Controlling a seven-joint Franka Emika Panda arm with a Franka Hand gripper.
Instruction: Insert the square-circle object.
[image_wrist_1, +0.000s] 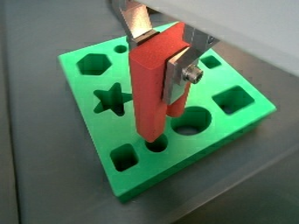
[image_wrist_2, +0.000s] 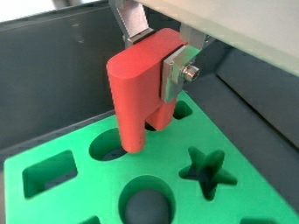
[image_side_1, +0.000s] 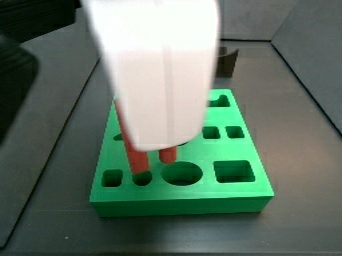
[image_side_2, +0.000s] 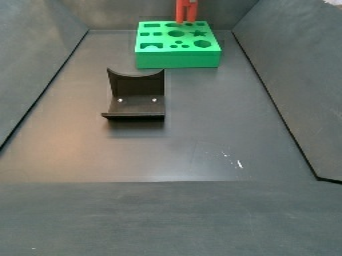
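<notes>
1. I am working over a dark grey floor (image_side_2: 201, 120) boxed in by low dark walls. In a side view the fixture (image_side_2: 134, 96) is standing near the middle of it, well apart from the green block (image_side_2: 179, 47) at the far end, where the square-circle object (image_side_2: 187, 10) is showing as a small red upright above the block's far edge.

2. In a side view my white wrist housing is filling the upper middle and hiding my fingers. The square-circle object (image_side_1: 140, 160) is poking out beneath it, its lower end reaching down to the green block (image_side_1: 201, 196) by a small hole near the front left corner, just beside a large round hole (image_side_1: 182, 176).

3. In a wrist view my gripper (image_wrist_1: 160, 54) is clamping the square-circle object (image_wrist_1: 153, 92) between its silver fingers (image_wrist_1: 138, 19). The peg is standing upright, its lower end right at a small round hole (image_wrist_1: 156, 144) in the green block (image_wrist_1: 122, 188), beside a star hole (image_wrist_1: 110, 100). I cannot tell whether the tip is already inside.

4. In a wrist view my gripper (image_wrist_2: 156, 58) is gripping the top of the square-circle object (image_wrist_2: 138, 92), whose lower end is meeting a hole (image_wrist_2: 110, 147) in the green block (image_wrist_2: 251, 197).
</notes>
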